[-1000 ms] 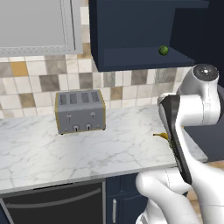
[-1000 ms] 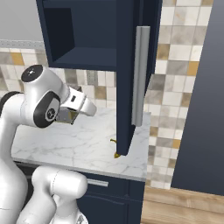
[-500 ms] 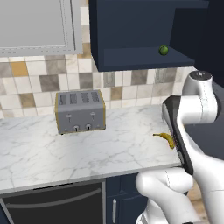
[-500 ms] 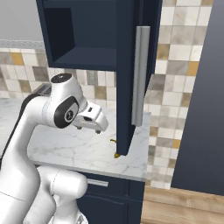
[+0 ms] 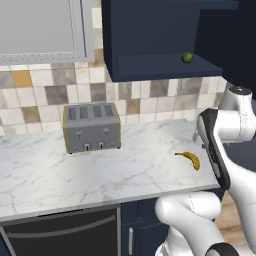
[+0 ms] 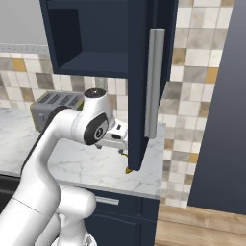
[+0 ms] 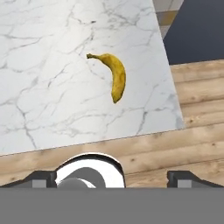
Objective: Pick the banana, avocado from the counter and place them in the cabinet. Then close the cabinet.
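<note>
The yellow banana [image 7: 117, 76] lies on the white marble counter [image 7: 52, 87] near its right end, ahead of my gripper [image 7: 113, 178]. The gripper hangs above the counter's front edge, its dark fingertips [image 7: 42, 178] wide apart, open and holding nothing. The left base view has the banana [image 5: 189, 159] just left of my forearm. The avocado [image 5: 187, 57] sits on the shelf of the open navy cabinet [image 5: 150, 40]. From the right, my hand [image 6: 115, 136] reaches behind the open cabinet door [image 6: 141, 96], and a banana tip [image 6: 128, 169] peeks out below the door.
A silver toaster [image 5: 92, 127] stands at the back of the counter, left of the banana. A light grey framed cabinet [image 5: 40, 25] hangs at the upper left. The door's silver handle [image 6: 153, 81] faces the right camera. Wooden floor [image 7: 197, 87] lies past the counter's right edge.
My arm has swung right and slightly down over the counter's right end, bringing the hand close to the banana. The jaws stayed open. Banana and avocado have not moved.
</note>
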Robot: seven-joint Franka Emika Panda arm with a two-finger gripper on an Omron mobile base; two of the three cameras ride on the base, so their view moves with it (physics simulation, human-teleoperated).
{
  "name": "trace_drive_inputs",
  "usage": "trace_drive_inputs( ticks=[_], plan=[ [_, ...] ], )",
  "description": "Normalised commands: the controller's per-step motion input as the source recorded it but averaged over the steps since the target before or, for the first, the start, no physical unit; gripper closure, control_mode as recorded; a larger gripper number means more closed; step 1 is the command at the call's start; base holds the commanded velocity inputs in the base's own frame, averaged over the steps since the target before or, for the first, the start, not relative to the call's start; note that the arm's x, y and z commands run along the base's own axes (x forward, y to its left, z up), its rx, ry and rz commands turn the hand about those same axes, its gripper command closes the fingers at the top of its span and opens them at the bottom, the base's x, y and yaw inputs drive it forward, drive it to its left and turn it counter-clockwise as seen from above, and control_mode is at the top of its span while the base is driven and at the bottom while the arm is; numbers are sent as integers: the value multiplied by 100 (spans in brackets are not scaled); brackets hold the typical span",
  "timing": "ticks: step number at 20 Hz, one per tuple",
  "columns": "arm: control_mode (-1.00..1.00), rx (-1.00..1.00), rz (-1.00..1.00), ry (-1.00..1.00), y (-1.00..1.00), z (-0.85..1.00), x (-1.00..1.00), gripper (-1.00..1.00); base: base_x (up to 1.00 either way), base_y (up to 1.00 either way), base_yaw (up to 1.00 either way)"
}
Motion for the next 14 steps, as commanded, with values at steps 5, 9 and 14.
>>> trace_drive_inputs(
  ticks=[5,9,14],
  plan=[
    [-100,0,5,0,-4,-38,50,-100,0,0,0],
    [-100,0,2,1,0,-43,60,-100,0,0,0],
    [-100,0,2,5,-6,-49,58,-100,0,0,0]
  ],
)
